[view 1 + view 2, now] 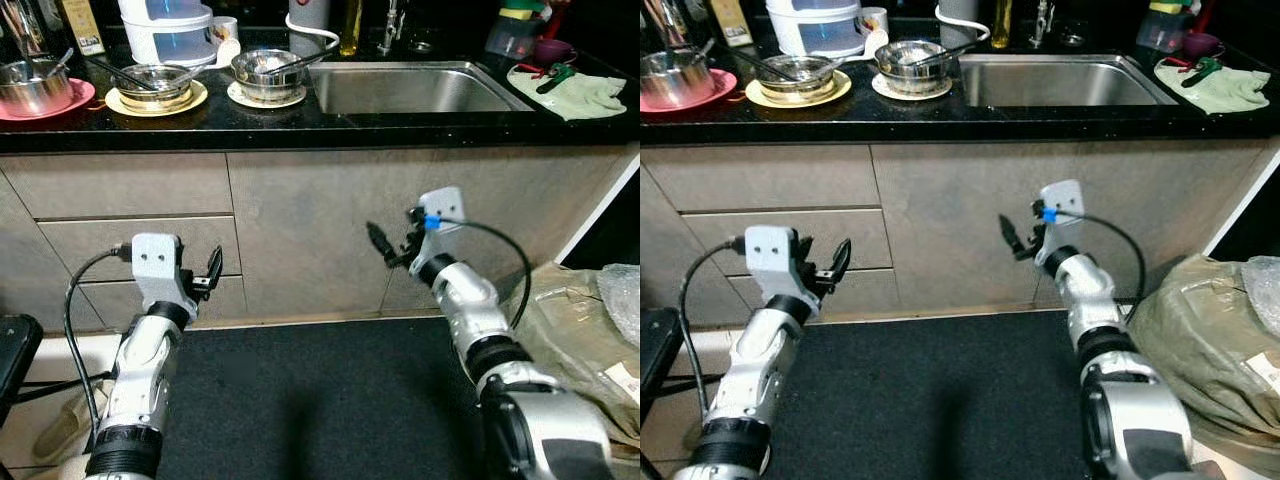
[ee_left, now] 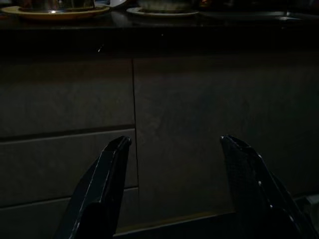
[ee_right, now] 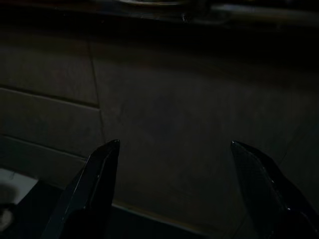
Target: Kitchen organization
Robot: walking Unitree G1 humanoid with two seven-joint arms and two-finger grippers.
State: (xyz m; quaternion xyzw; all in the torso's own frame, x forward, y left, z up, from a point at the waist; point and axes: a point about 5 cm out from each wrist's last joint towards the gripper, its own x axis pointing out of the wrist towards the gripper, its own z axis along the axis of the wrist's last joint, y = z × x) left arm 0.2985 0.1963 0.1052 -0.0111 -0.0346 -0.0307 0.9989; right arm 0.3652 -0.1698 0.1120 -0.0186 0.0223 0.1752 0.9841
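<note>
A: What sits along the black surface (image 1: 300, 125), starting at the left?

B: A steel pot (image 1: 32, 88) on a pink plate (image 1: 82, 98) at the far left. Next to it, a steel bowl (image 1: 155, 82) on a yellow plate (image 1: 196, 97), with a white storage container behind. Then a second steel bowl (image 1: 266, 72) on a pale plate (image 1: 270, 100), just beside the sink (image 1: 415, 90). Right of the sink lies a light green cloth (image 1: 570, 95) with a green-handled utensil (image 1: 555, 75) on it.

A: And the arms?

B: Both are raised in front of the grey cabinet fronts (image 1: 300, 230), below the surface's edge and well apart from the dishes. The left pincer (image 1: 212, 270) is level with the drawers, fingers spread wide with nothing between them; the left wrist view shows the two black fingers (image 2: 102, 194) parted against the drawer and door panels.

A: The right one?

B: The right pincer (image 1: 385, 245) is before the cabinet door under the sink, also spread wide and holding nothing; its fingers (image 3: 87, 194) frame bare cabinet front in the right wrist view.

A: Anything on the floor?

B: A dark mat (image 1: 320, 400) under the arms, and a crumpled bag (image 1: 585, 330) at the right.
</note>
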